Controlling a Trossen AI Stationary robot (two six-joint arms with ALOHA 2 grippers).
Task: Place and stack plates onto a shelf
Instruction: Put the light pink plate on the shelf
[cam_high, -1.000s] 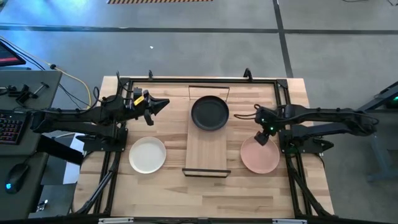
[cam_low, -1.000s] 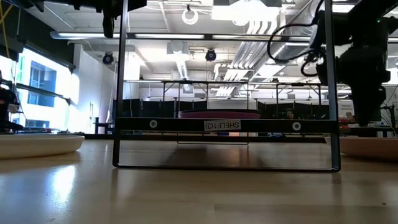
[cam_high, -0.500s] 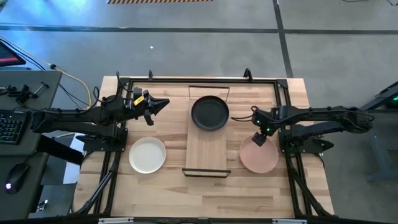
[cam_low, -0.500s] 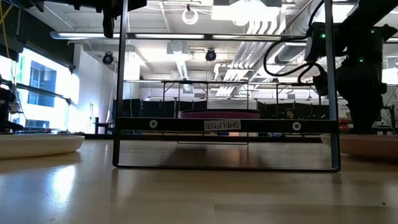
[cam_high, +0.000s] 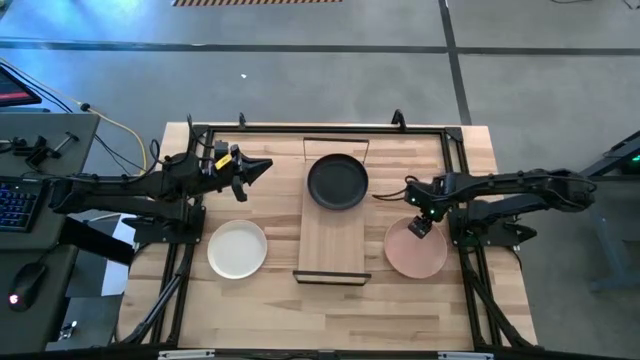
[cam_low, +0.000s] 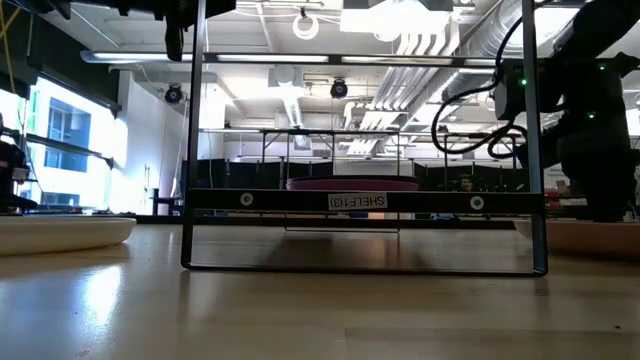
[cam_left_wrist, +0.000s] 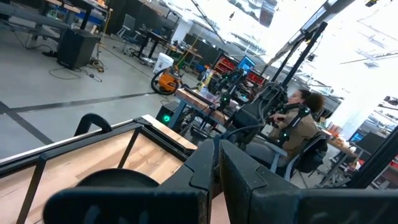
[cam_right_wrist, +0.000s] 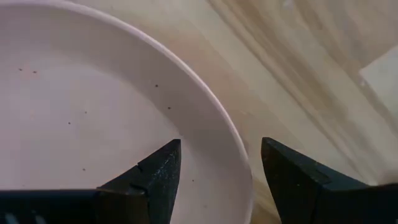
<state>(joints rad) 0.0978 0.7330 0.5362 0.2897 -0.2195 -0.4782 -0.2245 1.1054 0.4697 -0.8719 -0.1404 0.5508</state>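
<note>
The pale pink plate (cam_high: 416, 252) lies flat on the table right of the shelf (cam_high: 333, 235). My right gripper (cam_high: 420, 228) (cam_right_wrist: 221, 146) is open, low over the plate's far rim (cam_right_wrist: 239, 177), one finger inside it and one outside. The black plate (cam_high: 337, 182) sits on the shelf's far half; in the low view a purple rim (cam_low: 352, 185) shows there. The cream-white plate (cam_high: 237, 249) rests on the table left of the shelf. My left gripper (cam_high: 255, 168) (cam_left_wrist: 214, 177) is shut, hovering left of the black plate.
A black metal frame (cam_high: 320, 130) runs around the tabletop, and the shelf's black end rails (cam_low: 365, 262) stand up at both short ends. The shelf's near half is bare wood. A seated person (cam_left_wrist: 298, 124) shows in the room beyond the table.
My right gripper has come down toward the pink plate and a little toward the table's near edge, ending astride the plate's rim. The pink plate has slid slightly left; the left arm and the other plates have stayed where they were.
</note>
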